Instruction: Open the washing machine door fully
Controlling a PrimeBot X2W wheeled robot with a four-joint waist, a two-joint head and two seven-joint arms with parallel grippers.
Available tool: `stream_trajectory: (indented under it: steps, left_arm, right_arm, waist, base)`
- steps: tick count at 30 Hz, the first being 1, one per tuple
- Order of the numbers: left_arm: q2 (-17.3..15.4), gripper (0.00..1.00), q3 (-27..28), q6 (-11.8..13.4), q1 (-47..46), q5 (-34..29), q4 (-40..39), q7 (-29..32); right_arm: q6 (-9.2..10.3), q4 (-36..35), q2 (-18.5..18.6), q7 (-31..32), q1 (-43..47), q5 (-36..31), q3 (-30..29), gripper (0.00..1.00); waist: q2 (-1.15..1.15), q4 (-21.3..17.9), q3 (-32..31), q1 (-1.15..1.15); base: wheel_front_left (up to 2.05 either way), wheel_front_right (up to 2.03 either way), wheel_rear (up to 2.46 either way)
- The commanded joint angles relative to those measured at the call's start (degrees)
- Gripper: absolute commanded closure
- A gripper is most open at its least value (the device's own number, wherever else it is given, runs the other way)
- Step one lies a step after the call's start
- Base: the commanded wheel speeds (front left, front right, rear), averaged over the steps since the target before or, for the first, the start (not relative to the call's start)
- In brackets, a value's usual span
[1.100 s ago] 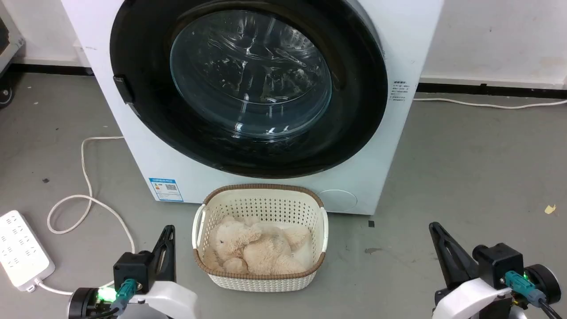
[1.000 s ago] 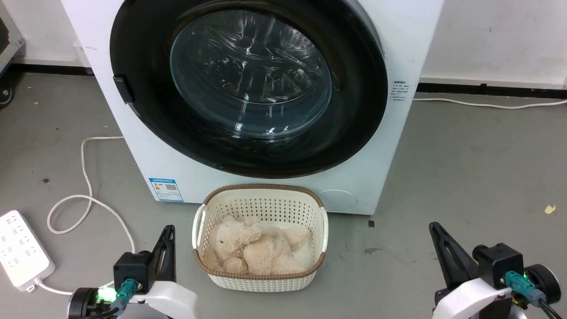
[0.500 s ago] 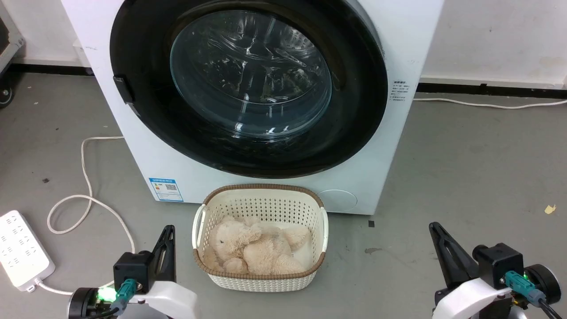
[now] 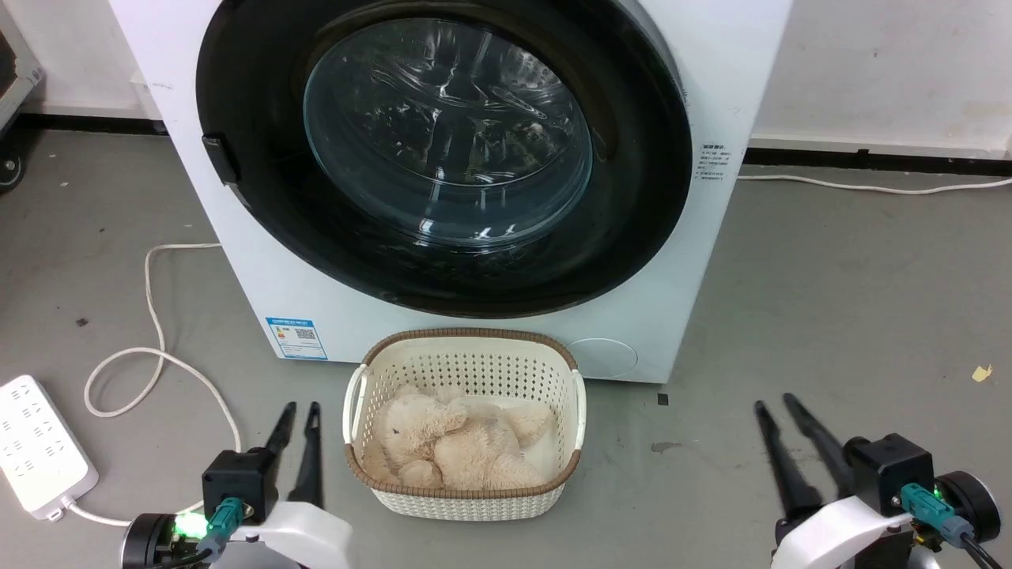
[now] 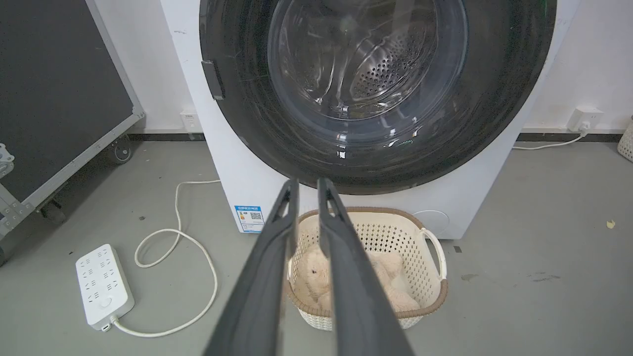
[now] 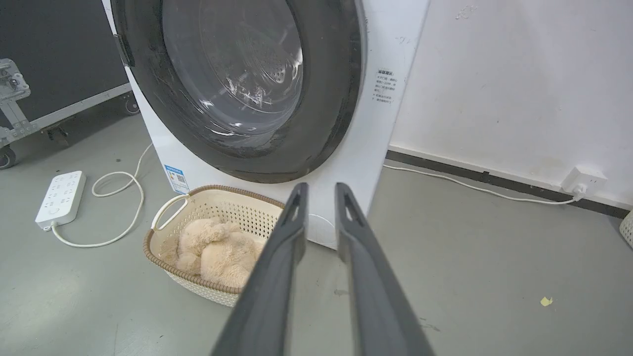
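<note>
Bulging glass-centred glossy blk door (image 4: 447,150).

The head camera is looking steeply down at the washing machine (image 4: 735,71) and the basket (image 4: 462,502). The left wrist camera is facing both squarely from low down; the right one is viewing both obliquely from the right.

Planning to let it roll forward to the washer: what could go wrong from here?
The basket sits on the floor just below the door; the robot may bump it while rolling in. The cord and power strip lie left of the washer, where wheels could snag them.
</note>
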State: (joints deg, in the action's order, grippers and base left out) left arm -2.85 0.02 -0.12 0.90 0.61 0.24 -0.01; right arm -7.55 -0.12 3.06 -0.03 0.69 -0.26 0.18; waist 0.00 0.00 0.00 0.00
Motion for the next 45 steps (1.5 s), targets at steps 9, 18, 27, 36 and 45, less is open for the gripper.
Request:
stream_trajectory:
  steps: [9, 18, 27, 36, 45]
  left_arm:
    - [0.0, 0.00, -0.1, 0.0, 0.2, 0.0, -0.1, -1.1]
    - [-0.1, 0.00, -0.3, 0.1, -0.3, 0.1, -0.6, -2.5]
    - [-0.1, 0.00, -0.4, 0.2, -1.4, 0.2, -1.3, -3.6]
    - [-0.2, 0.00, -0.6, 0.1, -3.0, 0.4, -2.2, -4.7]
    - [-0.1, 0.00, -0.7, 0.1, -4.5, 0.7, -2.8, -5.8]
  right_arm:
    - [0.00, 0.1, 0.0, -1.1, -0.1, 0.6, 0.0, 0.00]
    - [0.01, -0.7, 0.0, -2.5, -1.0, 0.2, 0.1, 0.00]
    - [0.02, -1.1, 0.4, -2.9, -4.4, 0.6, -0.2, 0.00]
    - [0.02, -1.9, 1.4, -1.3, -9.9, 3.4, -1.0, 1.00]
    - [0.02, -0.4, 1.2, 2.3, -17.7, 9.4, -3.4, 1.00]
  waist:
    - [0.00, 0.0, 0.1, 0.00]
    - [0.00, 0.5, 1.7, 0.00]
    - [0.00, 1.0, 4.5, 0.00]
    - [0.00, 1.9, 7.4, 0.00]
    - [0.00, 3.1, 10.3, 0.00]
  base:
    - [0.00, 0.00, 0.00]
    - [0.00, 0.00, 0.00]
    - [0.00, 0.00, 0.00]
    - [0.00, 0.00, 0.00]
    - [0.00, 0.00, 0.00]
